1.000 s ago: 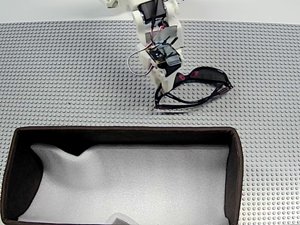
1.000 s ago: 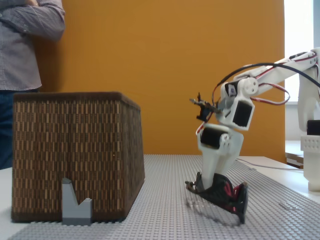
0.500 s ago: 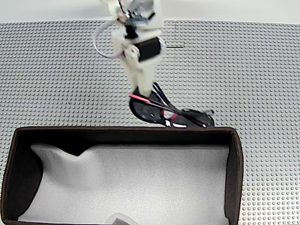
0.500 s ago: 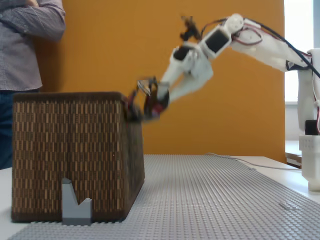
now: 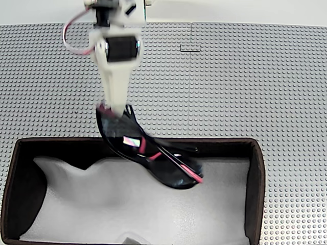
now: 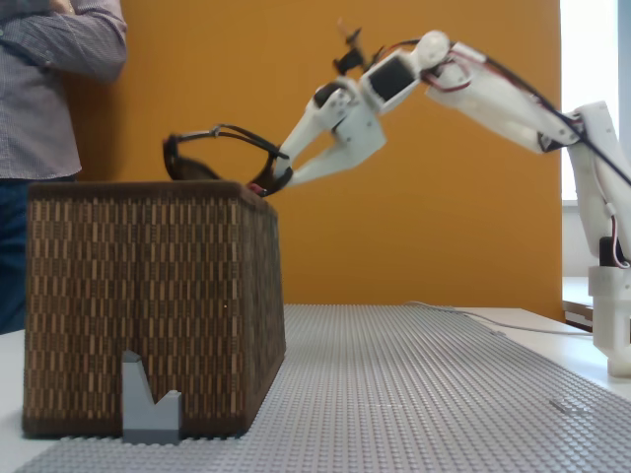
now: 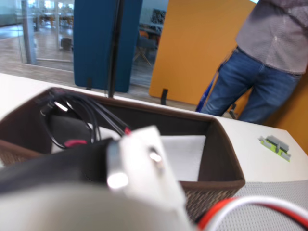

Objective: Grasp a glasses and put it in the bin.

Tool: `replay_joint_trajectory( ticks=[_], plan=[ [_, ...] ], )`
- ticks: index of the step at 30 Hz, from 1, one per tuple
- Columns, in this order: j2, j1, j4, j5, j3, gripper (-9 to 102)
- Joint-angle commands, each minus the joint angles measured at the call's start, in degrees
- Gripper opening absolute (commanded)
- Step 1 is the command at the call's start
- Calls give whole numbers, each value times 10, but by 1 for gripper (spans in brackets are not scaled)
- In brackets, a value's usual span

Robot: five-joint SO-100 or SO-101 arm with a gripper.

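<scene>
The black glasses with red accents hang over the bin's far wall and its white foam, held by my gripper, which is shut on one end of them. From the side, the glasses sit just above the bin's top edge, with the gripper at the rim corner. The bin has dark brown walls and white foam padding on its bottom; its woven side faces the side camera. In the wrist view the glasses show against the bin.
A grey studded baseplate covers the table. A small grey block leans against the bin's side. A person stands behind the bin, also seen as a person in the wrist view. A small green-grey piece lies on the table.
The arm lifted the glasses off the baseplate and swung them toward the bin; they went from the bin's far edge to hanging over its inside.
</scene>
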Motion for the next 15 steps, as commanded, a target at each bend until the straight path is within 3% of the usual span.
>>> replay_joint_trajectory(
  ticks=[1,15],
  plan=[
    [-6,4,-3,1,-25,-1],
    [-24,-4,38,40,-26,0]
  ],
)
